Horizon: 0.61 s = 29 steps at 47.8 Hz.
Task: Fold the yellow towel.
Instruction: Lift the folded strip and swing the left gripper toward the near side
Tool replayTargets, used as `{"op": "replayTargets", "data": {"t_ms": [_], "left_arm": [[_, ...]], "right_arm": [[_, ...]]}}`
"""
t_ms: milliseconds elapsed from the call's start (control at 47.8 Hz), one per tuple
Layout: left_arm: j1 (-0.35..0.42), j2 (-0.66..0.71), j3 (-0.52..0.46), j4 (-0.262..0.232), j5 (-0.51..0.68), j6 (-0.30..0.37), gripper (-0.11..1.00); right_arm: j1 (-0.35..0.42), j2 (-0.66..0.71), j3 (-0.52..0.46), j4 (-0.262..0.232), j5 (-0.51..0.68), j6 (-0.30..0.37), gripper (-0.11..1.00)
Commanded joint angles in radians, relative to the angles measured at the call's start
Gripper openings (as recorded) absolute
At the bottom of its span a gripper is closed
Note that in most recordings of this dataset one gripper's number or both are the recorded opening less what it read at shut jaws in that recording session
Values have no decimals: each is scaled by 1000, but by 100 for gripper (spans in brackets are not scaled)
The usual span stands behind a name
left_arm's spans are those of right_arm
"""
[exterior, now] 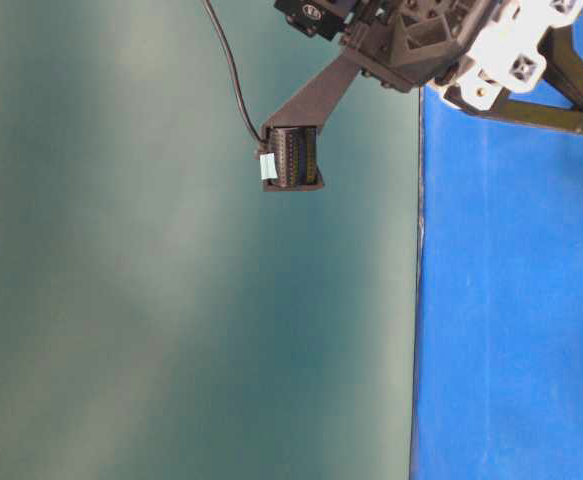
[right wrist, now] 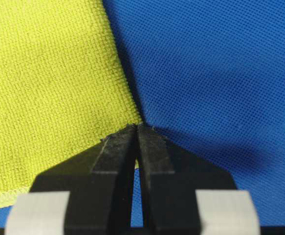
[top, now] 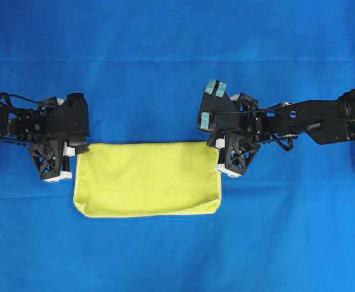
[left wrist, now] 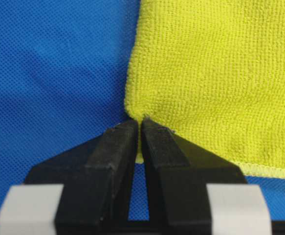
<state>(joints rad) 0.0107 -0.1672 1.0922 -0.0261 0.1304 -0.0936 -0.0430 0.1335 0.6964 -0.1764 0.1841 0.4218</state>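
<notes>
The yellow towel lies as a flat, wide rectangle on the blue table cover, with a thin hem showing along its near edge. My left gripper is at the towel's far left corner. In the left wrist view the left gripper is shut on that corner of the yellow towel, with a sliver of cloth between the fingers. My right gripper is at the far right corner. In the right wrist view the right gripper pinches the tip of the yellow towel.
Blue cover surrounds the towel on all sides. The table-level view shows only the edge of the blue cover, a grey-green wall and part of an arm with a cable.
</notes>
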Motion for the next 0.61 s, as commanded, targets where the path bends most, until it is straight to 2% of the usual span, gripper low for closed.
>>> {"op": "replayTargets", "data": {"t_ms": [0,230,418,586], "left_arm": [[-2,-21,-20,2,8,-3,4],[-3,-120,-80,2,118,3,4],[-3,-275,-124,2,216,5,4],[-3,-417,-127,2,241,0,4]], "right_arm": [[3,-28,-12,2,0,-3,0],[2,-118,-20,2,52,-3,0],[3,-230,-34,0,130,-5,0],[5,-319,-55,-5,209,-12,0]]}}
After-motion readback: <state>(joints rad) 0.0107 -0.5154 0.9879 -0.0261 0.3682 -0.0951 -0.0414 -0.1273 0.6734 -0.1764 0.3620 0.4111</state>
